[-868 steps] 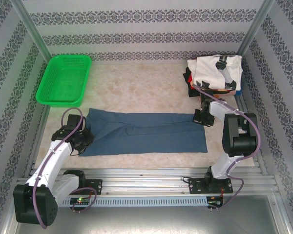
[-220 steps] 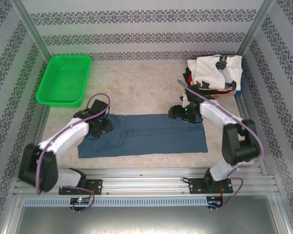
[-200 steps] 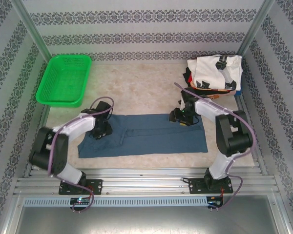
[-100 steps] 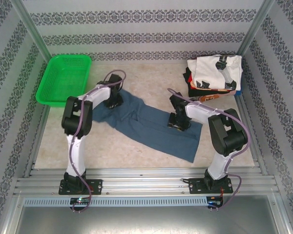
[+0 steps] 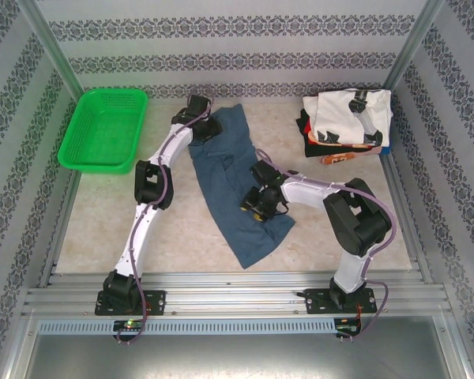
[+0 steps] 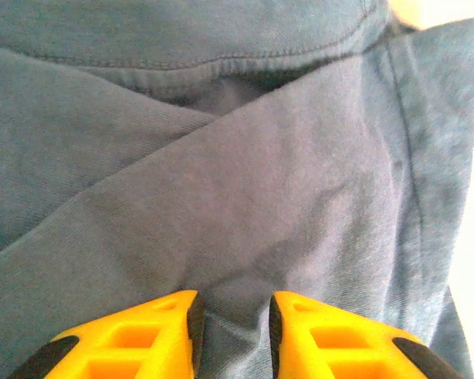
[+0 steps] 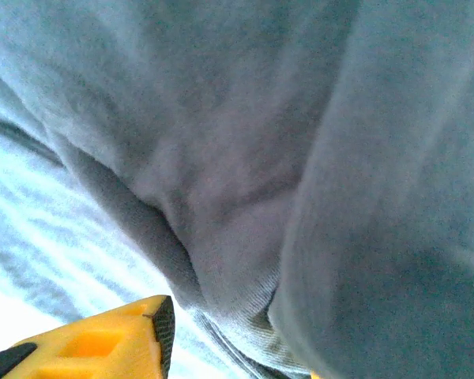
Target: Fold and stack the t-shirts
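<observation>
1. Right, writing first: the white t-shirt (image 5: 351, 110) carries a black print, and it's too small for us to read any words on it.
2. On to containers: the green mesh basket (image 5: 103, 130) sits at the far left of the table (image 5: 182, 237), well apart from every shirt, and we see its mesh floor.
3. In the far right corner the white t-shirt tops a pile, with black and red shirts (image 5: 306, 130) peeking out along its left side.
4. Now the slate-blue t-shirt (image 5: 229, 181). It's plain and rumpled, and it lies slantwise on the table from the far middle down toward the near centre. In the left wrist view we make out a stitched hem and soft creases across it.
5. The left gripper (image 5: 205, 129) is stretched out to the far end of that shirt. Up close its yellow fingers (image 6: 142, 335) are parted over the blue cloth.
6. The right gripper (image 5: 261, 201) sits at the shirt's right edge, about halfway along it. Its wrist view shows one yellow finger (image 7: 103, 343) with a thick fold of blue cloth pressed against it, and the gripper is about half open.
</observation>
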`<state>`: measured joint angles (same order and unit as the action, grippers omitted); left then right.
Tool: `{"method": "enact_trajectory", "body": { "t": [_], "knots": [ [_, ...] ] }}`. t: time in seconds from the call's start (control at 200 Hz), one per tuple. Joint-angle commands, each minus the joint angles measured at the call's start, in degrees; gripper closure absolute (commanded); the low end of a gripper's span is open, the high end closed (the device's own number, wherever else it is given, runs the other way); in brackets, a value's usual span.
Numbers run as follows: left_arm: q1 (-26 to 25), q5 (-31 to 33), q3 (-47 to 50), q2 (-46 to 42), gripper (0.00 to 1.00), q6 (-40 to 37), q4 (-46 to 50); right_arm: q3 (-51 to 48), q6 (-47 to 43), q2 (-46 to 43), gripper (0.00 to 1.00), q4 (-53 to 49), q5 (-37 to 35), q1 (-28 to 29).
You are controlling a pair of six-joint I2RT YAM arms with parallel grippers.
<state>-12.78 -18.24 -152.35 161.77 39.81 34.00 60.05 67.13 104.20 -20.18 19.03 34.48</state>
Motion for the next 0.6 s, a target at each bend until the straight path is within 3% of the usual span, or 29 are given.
{"method": "enact_trajectory", "body": {
  "t": [0.0,0.28,0.42,0.595],
  "knots": [
    [1.0,-5.9,3.0,6.7,0.69,5.9,-4.6,-5.1,13.0,2.9,0.51,6.2,3.7,3.7],
    [3.4,-4.0,2.0,7.7,0.70,5.7,-6.5,-12.5,24.8,-7.5,0.44,8.0,-3.2,9.4],
    [3.7,-4.5,1.9,7.4,0.69,6.1,-7.8,-13.0,26.3,-11.4,0.42,8.6,-4.2,10.4],
    [3.8,-9.1,0.7,2.8,0.40,9.8,-13.9,-9.1,20.2,-16.4,0.39,2.3,-6.8,11.0]
  ]
}}
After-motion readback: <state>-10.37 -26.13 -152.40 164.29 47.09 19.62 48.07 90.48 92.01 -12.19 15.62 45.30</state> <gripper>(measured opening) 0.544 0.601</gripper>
